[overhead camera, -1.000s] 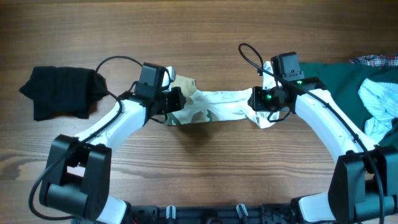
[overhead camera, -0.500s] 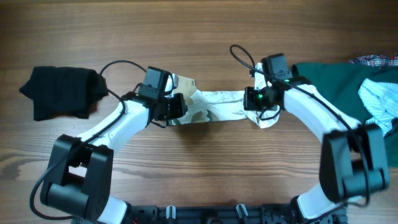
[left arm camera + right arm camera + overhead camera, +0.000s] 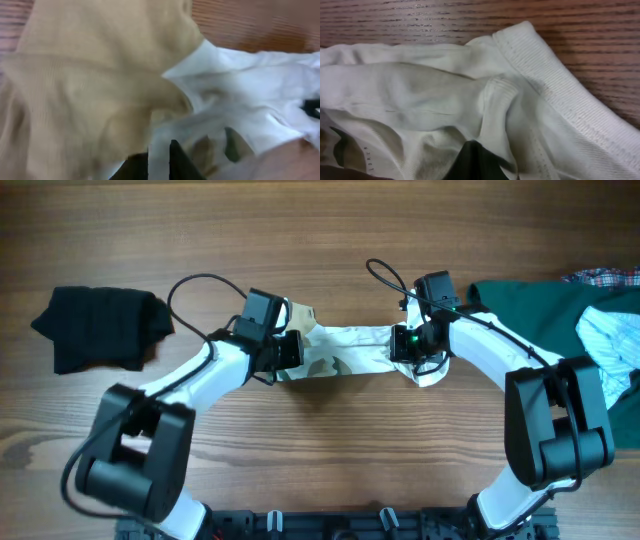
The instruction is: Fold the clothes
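Both arms have come down since a second ago, but the left tool point(image 3: 287, 348) and the right tool point(image 3: 402, 345) stand about as far apart as before and the small cream garment point(image 3: 345, 352) spans much the same gap between them. That garment, cream-white with tan and olive-green patches, lies as a band between the two tools near the middle of the wooden surface point(image 3: 330, 240), with a shadow just below it.

The left tool is slightly open over the garment's tan end. In the left wrist view its dark fingers point(image 3: 182, 165) nearly meet, with white cloth seen through the slit between them. The right tool grips the other end, and in the right wrist view the cream fabric with its ribbed band bunches down into a dark fingertip point(image 3: 472, 162).

A black garment point(image 3: 100, 328) lies well apart at the left. At the right edge a dark green garment point(image 3: 540, 310) lies spread, with a pale-blue striped garment point(image 3: 610, 340) on it and a plaid garment point(image 3: 605, 277) just behind.
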Controlling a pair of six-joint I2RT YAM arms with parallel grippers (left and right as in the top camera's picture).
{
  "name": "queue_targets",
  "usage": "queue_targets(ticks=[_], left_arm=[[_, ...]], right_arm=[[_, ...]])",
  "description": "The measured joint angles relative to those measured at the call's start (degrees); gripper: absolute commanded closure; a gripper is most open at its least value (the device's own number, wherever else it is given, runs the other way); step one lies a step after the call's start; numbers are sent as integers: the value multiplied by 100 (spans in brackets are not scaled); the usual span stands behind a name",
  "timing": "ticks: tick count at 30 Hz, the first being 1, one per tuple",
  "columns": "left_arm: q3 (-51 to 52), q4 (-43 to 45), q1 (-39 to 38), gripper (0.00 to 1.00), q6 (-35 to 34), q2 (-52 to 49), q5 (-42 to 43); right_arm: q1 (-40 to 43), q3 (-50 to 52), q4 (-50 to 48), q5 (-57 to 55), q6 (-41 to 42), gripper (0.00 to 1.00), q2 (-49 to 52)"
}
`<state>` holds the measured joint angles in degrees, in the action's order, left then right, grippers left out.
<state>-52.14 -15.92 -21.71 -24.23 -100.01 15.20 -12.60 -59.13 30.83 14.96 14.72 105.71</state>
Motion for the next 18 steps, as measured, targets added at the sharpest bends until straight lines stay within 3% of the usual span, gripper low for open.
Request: queue_targets(ticks=[6, 15, 18], left_arm=[[-37, 828, 127, 90, -2, -439, -258], [-1163, 872, 898, 88, -4, -479, -468], [-1233, 610, 957, 89, -4, -479, -192]], right_arm=[[0, 0, 9, -2, 0, 95, 0], [-28, -22, 87, -151, 0, 96, 0], [-28, -28, 111, -173, 0, 96, 0]])
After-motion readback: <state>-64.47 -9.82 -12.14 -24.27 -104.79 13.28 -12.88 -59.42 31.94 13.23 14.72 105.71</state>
